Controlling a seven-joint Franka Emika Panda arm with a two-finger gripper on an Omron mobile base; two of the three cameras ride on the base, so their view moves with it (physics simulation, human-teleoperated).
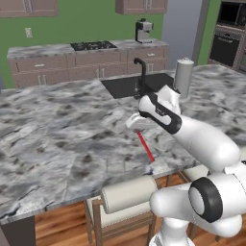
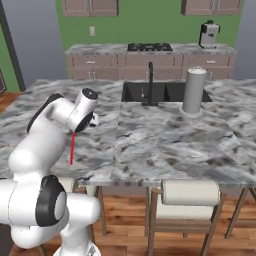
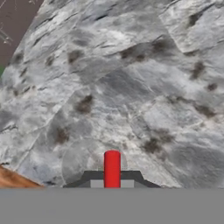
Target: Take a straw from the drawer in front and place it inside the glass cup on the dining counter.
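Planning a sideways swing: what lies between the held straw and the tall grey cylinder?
Only bare dining counter, seen in the right base view, from the straw to the grey cylinder; the sink lies beyond that line.

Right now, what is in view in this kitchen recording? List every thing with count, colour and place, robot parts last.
straw: one, red, hanging from the tool over the near part of the island top
glass cup: one, clear and faint, on the marble just below the straw's tip in the hand view
dining counter: one, grey-and-white marble, across the middle
sink: one, dark, set in the far side of the island
faucet: one, black, at the sink
cylinder: one, grey, tall, upright right of the sink
stove top: one, black, on the back counter
coffee machine: one, grey and black, back counter
stools: cream seats, under the near edge; count unclear
tool: one, dark fingers, shut on the straw
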